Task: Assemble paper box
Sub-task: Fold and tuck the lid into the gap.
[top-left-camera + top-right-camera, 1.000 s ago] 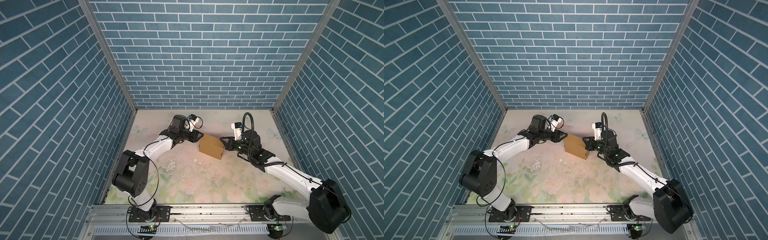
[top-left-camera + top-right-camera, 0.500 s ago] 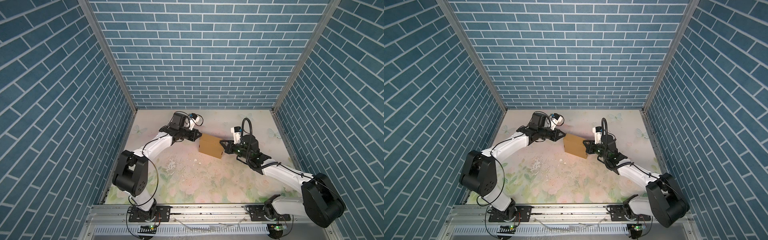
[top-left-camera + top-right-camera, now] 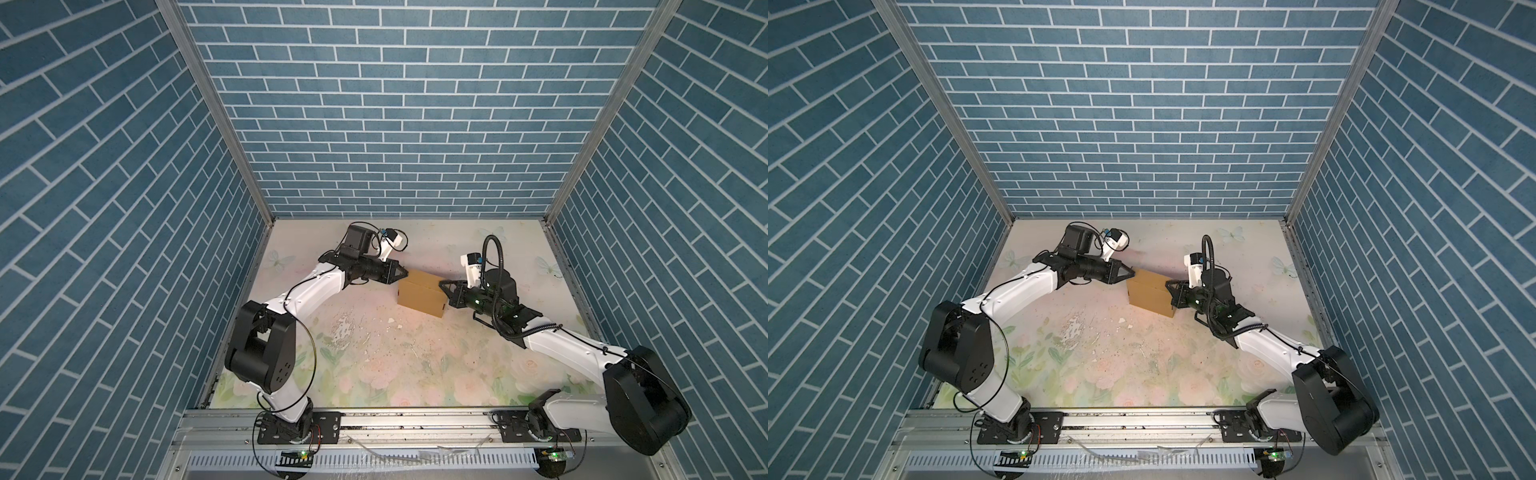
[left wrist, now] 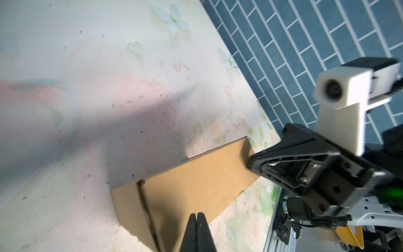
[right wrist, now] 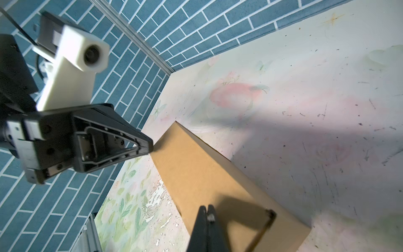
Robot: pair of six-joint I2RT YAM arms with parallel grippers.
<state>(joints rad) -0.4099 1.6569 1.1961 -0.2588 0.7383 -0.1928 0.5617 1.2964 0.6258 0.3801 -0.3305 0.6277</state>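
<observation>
Paper box (image 3: 420, 296) is folded shut and rests on the floral table (image 3: 374, 365), toward the back wall and between the two arms in both top views. Left gripper (image 3: 404, 274) is clenched on nothing, fingers (image 4: 192, 231) pressed flat together, tip at the box's far-left top corner. Right gripper (image 3: 443, 286) is likewise clenched and empty, tip at the top edge of the opposite end. Both tips look to be touching cardboard, though the blurred wrist views leave that uncertain. Worn white patch (image 3: 343, 330) on the table lies in front of the box.
</observation>
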